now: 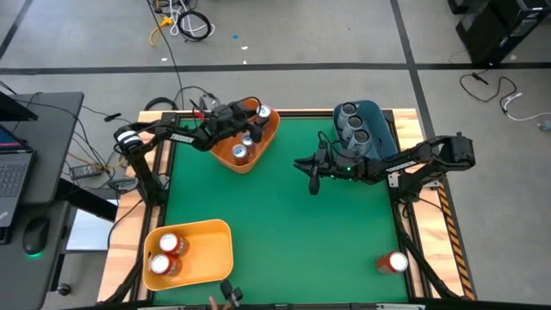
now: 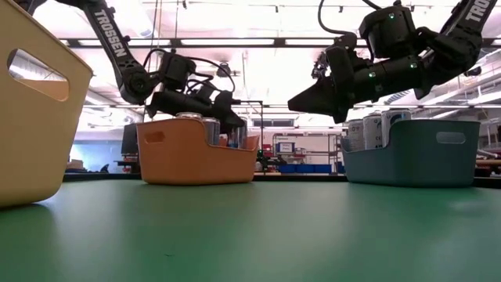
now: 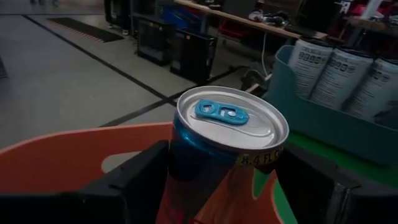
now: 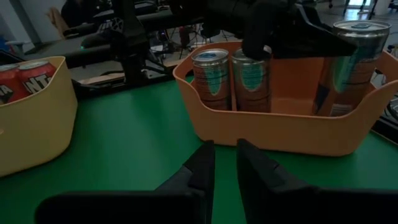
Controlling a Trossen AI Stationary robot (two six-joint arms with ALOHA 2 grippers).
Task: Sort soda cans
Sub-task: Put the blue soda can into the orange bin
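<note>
- Left gripper [image 1: 255,114] clamps a can [image 3: 225,134] upright over the orange bin [image 1: 225,151], apparently to join two like cans there.
- Right gripper [image 1: 312,170], fingers nearly closed and empty, hovers mid-table.
- One red can [image 1: 393,262] remains unsorted on the table's near right.

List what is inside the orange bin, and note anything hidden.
The orange bin holds two upright cans. The left end effector holds a third can upright in it. The bin's wall hides the floor and the cans' bases.
</note>
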